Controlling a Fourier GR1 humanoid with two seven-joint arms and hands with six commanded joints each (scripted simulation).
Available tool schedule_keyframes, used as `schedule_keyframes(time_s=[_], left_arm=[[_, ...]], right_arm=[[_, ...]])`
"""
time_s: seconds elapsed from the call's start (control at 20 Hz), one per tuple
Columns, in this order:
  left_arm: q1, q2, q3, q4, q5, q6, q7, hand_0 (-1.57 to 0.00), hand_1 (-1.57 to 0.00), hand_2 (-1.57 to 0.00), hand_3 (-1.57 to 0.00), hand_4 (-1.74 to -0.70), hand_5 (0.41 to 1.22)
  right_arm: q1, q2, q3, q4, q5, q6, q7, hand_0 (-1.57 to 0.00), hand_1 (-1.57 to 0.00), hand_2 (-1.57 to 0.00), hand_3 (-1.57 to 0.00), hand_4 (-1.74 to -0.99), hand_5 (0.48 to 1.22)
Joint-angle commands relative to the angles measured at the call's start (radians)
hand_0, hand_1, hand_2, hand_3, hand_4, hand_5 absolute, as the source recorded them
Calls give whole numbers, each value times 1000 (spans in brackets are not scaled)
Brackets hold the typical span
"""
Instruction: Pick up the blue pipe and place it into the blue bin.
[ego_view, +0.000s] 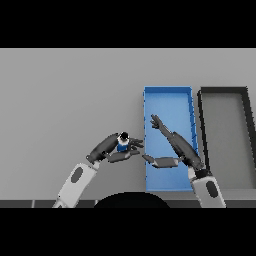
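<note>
We hold the blue pipe (121, 146) in the curled left hand (111, 147) – apparently small, rigid, light; blue bin (168, 100) at three o'clock – right hand (172, 142) relaxed, empty.

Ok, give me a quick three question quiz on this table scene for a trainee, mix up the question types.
1. True or false: the blue pipe already lies inside the blue bin.
2. Which hand has its fingers curled round the pipe? A) left hand B) right hand C) neither
3. Fill in: the container to the right of the blue bin is the ____ bin.

Key:
1. False. The pipe is held just left of the blue bin, outside it.
2. A. The right hand is open, fingers straight, over the blue bin.
3. Black.
</note>
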Motion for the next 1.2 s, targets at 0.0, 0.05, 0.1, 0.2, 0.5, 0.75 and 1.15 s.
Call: schedule_keyframes(time_s=[0.0,0.05,0.1,0.2,0.5,0.75,1.15], left_arm=[[-1,0,5,-4,1,-3,-4,-1571,-1571,-1571,-1571,-1474,1221],[-2,-8,2,-11,-8,2,7,-1571,-1571,-1571,-1571,-1474,1221],[-9,-9,10,-3,-10,-1,15,-1571,-1571,-1571,-1571,-1475,1221],[-20,-29,16,13,-11,-4,27,-1571,-1571,-1571,-1571,-1475,1221],[5,-30,29,11,-15,-51,-5,-1571,-1571,-1571,-1571,-1475,1221],[-12,-51,58,38,2,-95,-4,-1571,-1571,-1571,-1571,-1454,1221],[-2,-65,79,37,-7,-101,11,-1571,-1571,-1549,-1228,-1667,1221]], right_arm=[[-24,4,13,-8,-1,8,21,1,0,-1,1,-1256,523],[-59,11,29,2,-6,21,52,1,0,0,1,-1249,524],[-63,6,31,-3,-17,40,60,1,0,0,1,-1242,524],[-117,38,55,11,-63,55,113,1,1,0,1,-1232,525],[-270,77,123,61,-96,106,167,1,1,1,1,-1195,513],[-375,121,136,149,-126,134,218,1,-9,-20,1,-1214,511],[-443,174,158,246,-125,153,186,-1089,-1101,-1103,-896,-1537,600]])
